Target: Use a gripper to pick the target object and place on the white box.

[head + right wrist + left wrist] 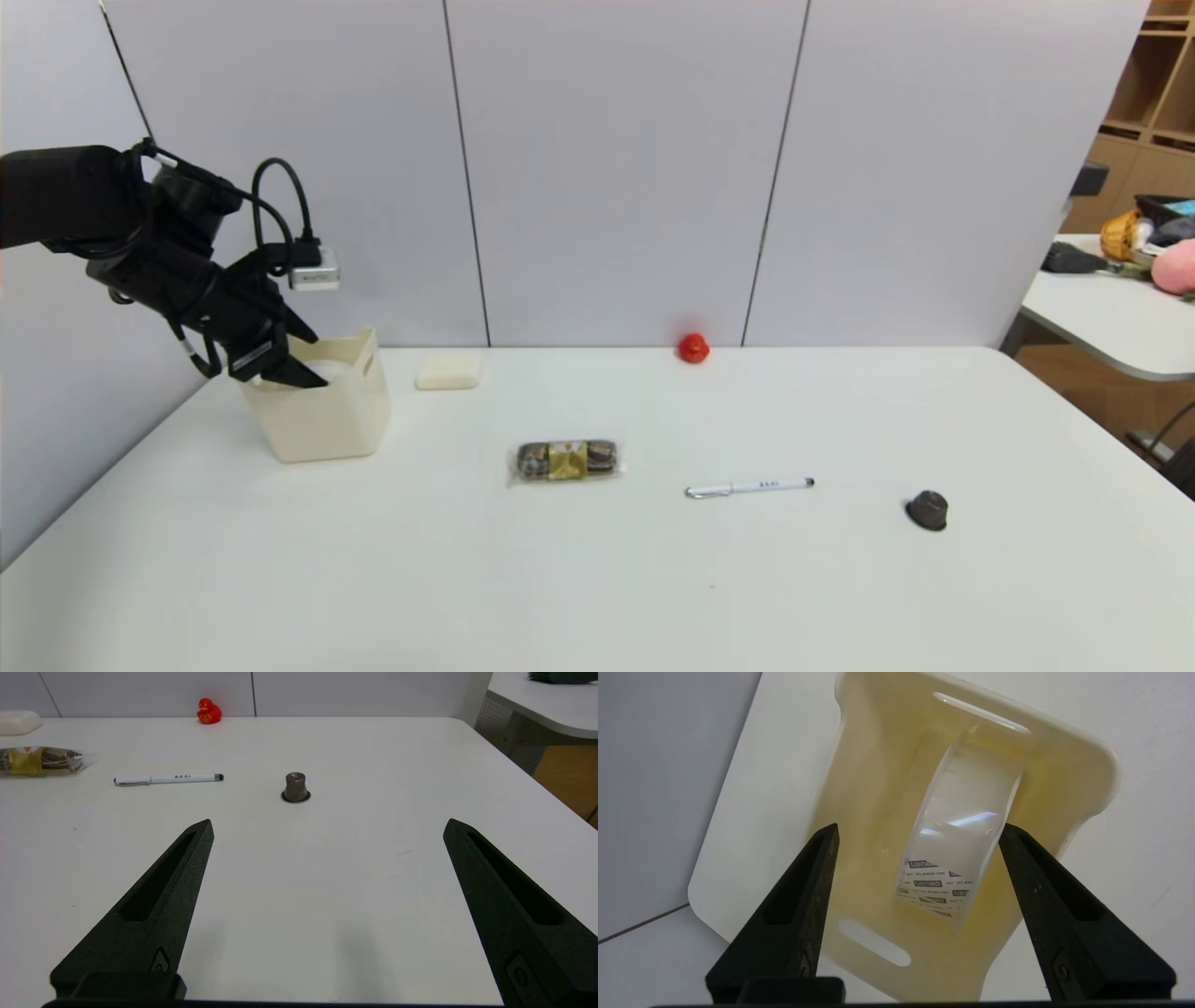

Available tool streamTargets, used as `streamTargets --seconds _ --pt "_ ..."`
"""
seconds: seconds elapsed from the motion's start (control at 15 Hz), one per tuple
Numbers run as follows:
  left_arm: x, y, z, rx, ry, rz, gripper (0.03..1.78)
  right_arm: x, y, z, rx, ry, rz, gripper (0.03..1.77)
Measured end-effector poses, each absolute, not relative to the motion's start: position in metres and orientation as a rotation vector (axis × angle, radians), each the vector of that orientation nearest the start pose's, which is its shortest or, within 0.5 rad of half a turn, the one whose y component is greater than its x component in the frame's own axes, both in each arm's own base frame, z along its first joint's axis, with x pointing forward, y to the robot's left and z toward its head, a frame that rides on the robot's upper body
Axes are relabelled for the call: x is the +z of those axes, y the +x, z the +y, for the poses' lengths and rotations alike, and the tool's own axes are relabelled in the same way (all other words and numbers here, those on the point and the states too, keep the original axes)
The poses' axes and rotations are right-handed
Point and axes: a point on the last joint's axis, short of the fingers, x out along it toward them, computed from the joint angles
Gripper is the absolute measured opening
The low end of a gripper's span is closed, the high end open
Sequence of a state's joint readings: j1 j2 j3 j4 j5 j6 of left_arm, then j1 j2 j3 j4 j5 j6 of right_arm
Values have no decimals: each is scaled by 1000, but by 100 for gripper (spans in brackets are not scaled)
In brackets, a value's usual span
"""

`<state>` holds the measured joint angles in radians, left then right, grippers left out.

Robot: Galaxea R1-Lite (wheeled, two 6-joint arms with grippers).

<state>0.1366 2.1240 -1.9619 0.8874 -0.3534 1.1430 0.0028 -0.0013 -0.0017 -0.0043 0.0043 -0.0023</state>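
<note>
The left gripper [917,833] hung over the cream-white square plastic bin [1092,765] with fingers spread — the translucent round tape roll [966,826] lay released inside; the right gripper [327,828] was parked, open.

The left gripper [303,359] is matte black, with two pointed fingers [803,905] that have long recessed slots and small screws, a white label near its base, looping black cables and a small silver-grey camera box [315,274]; the right gripper [327,830] has matching slotted black fingers.
</note>
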Motion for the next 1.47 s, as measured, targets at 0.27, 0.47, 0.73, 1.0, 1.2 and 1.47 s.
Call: streamTargets --seconds 0.27,0.47,0.73,1.0,1.2,1.47 --pt "232 380 44 -712 796 734 144 76 -23 0 7 -3 -7 170" --pt "260 360 42 -676 810 675 152 76 -23 0 7 -2 -7 170" --pt "300 321 36 -623 835 588 160 76 -23 0 7 -3 -7 170" --pt "322 263 28 -591 824 557 164 76 -23 0 7 -2 -7 170" --pt "328 207 20 -558 780 545 166 76 -23 0 7 -3 -7 170" --pt "311 129 10 -499 715 501 167 76 -23 0 7 -3 -7 170"
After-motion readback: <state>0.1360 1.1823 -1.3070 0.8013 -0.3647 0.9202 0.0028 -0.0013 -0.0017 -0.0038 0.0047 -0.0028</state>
